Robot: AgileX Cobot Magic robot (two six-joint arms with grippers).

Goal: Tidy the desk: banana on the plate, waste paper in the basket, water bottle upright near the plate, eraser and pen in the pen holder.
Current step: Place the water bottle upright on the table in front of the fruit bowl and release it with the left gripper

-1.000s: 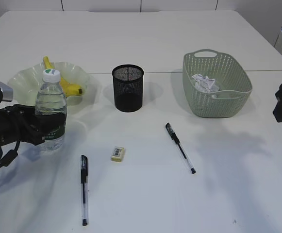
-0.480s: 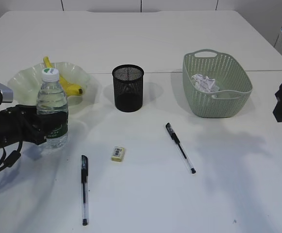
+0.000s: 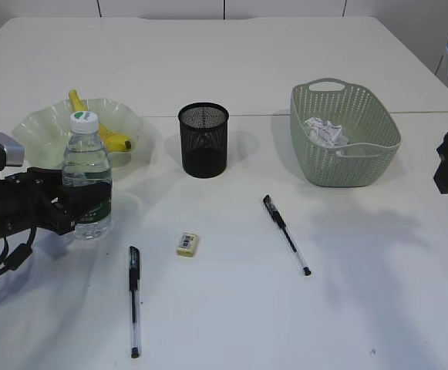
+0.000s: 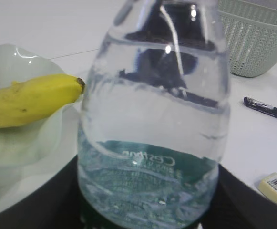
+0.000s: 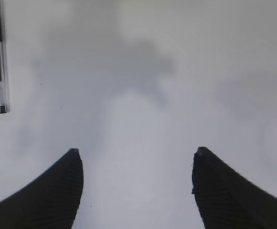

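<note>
Two arms frame our scene: at left, our left gripper (image 3: 73, 212) has its fingers around the upright water bottle (image 3: 87, 179), just near of the plate (image 3: 35, 127) holding the banana (image 3: 109, 137); whether they clamp it we cannot tell. Far right, our right gripper (image 5: 136, 164) hangs with fingers apart over bare desk (image 3: 285, 62).

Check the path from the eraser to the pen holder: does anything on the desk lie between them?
Nothing visible does. The eraser lies on bare desk in front of the pen holder. One pen lies to its left and nearer the camera, the other pen off to the right.
</note>
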